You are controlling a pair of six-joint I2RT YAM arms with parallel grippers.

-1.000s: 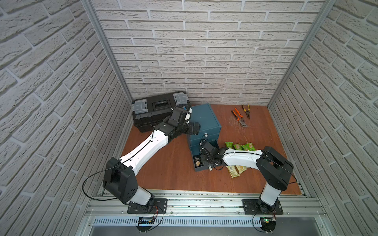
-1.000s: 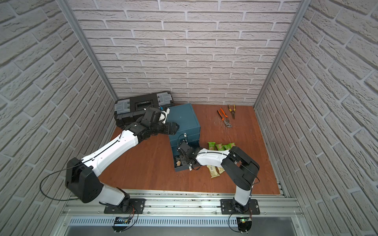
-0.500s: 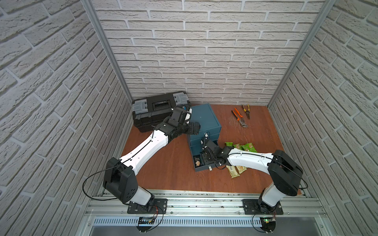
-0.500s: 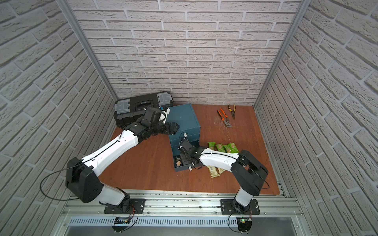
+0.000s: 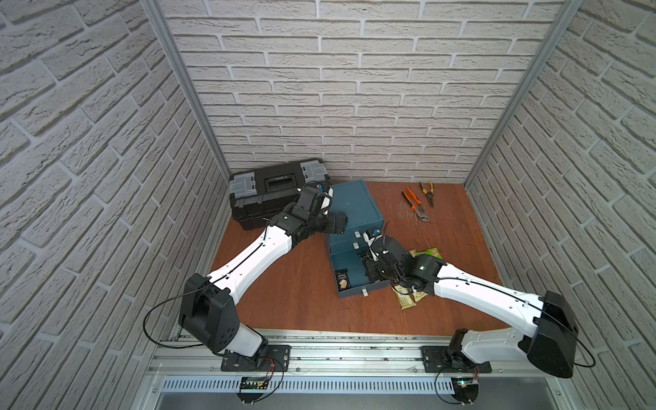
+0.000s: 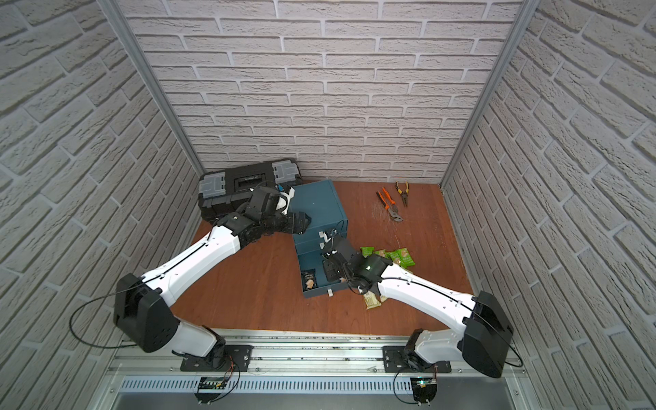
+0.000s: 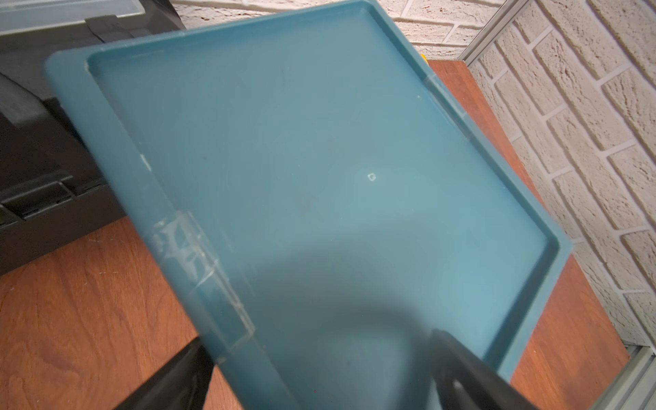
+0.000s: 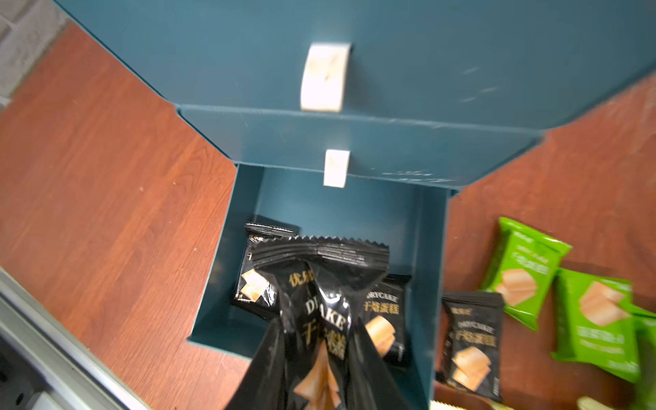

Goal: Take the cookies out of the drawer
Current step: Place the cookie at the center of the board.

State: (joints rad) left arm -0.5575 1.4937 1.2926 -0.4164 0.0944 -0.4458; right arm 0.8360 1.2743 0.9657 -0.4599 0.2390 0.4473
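Right gripper (image 8: 316, 340) clamps a black packet (image 8: 319, 262) near one end over the open bottom drawer (image 8: 435, 284), where two more black cookies (image 8: 253, 280) lie flat inside. Left gripper (image 5: 334, 224), jaws spread, sits at the near left corner of the teal cabinet (image 5: 355, 206); whether it presses down cannot be told. The carry is best done by lifting until the dangling wrapper clears the drawer's right wall, then swinging right to the green packets (image 6: 401, 256) already on the table (image 5: 284, 284). That side is open but crowded: another black one (image 8: 472, 340) lies just beside the wall, so a release further right looks safer. White pull tabs (image 8: 335, 167) of the shut drawers overhang the far end. Pliers (image 5: 415, 206) and toolbox (image 5: 277, 191) lie well apart, by the far wall
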